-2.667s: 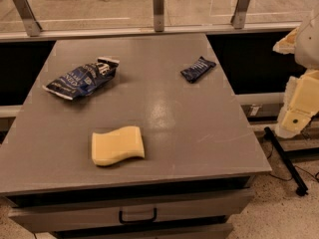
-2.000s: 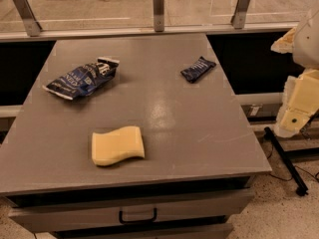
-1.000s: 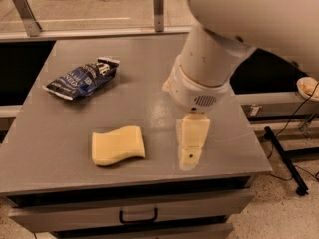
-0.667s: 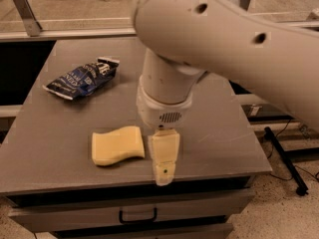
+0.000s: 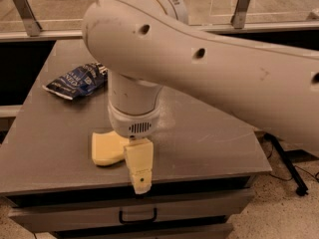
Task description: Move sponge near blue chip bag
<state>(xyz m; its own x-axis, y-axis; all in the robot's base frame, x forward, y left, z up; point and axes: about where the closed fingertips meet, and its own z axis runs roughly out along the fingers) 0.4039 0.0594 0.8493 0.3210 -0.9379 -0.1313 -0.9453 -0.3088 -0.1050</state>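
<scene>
The pale yellow sponge [image 5: 105, 148] lies near the front edge of the grey table [image 5: 55, 133]; its right part is hidden behind my gripper. My gripper [image 5: 139, 167] hangs in front of the sponge's right end, cream finger pointing down over the table's front edge. The blue chip bag [image 5: 76, 80] lies at the far left of the table, well behind the sponge. My large white arm [image 5: 209, 68] crosses the view from the right and covers much of the table.
A drawer with a dark handle [image 5: 137, 215] sits under the table front. Metal railing posts [image 5: 22, 11] stand behind the table. A black stand leg [image 5: 286, 166] is on the floor to the right. The smaller dark packet is hidden behind the arm.
My arm has swung in from the right and moved left across the table; the gripper now sits in front of the sponge's right end. Sponge and chip bag have not moved.
</scene>
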